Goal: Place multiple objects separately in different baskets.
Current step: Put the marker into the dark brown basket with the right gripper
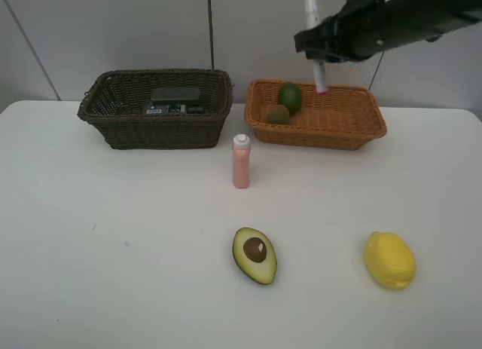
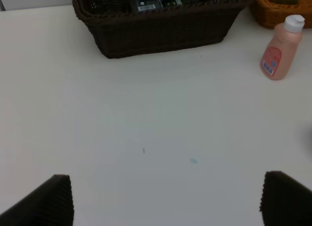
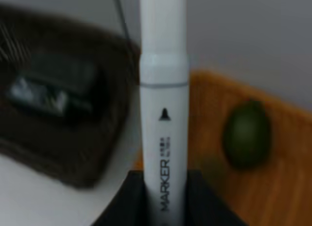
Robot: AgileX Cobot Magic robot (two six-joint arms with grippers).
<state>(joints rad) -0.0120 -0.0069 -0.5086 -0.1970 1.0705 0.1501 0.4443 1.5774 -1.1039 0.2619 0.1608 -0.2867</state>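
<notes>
My right gripper (image 1: 318, 56) is shut on the white marker (image 1: 313, 32), held upright high above the light orange-tan basket (image 1: 316, 123); close up, the marker (image 3: 164, 113) stands between the dark fingers. That basket holds a green lime (image 1: 290, 97) and a brown kiwi (image 1: 278, 114). The dark brown basket (image 1: 154, 115) holds a black block (image 1: 175, 93) and a green circuit board. On the table stand the pink white-capped bottle (image 1: 241, 161), the halved avocado (image 1: 254, 255) and the yellow lemon (image 1: 389, 260). My left gripper (image 2: 165, 199) is open above bare table, out of the exterior view.
The white table (image 1: 113, 236) spreads wide around the items. A grey wall rises behind the baskets. The left wrist view shows the dark basket (image 2: 161, 26) and the pink bottle (image 2: 281, 49) ahead of the open fingers.
</notes>
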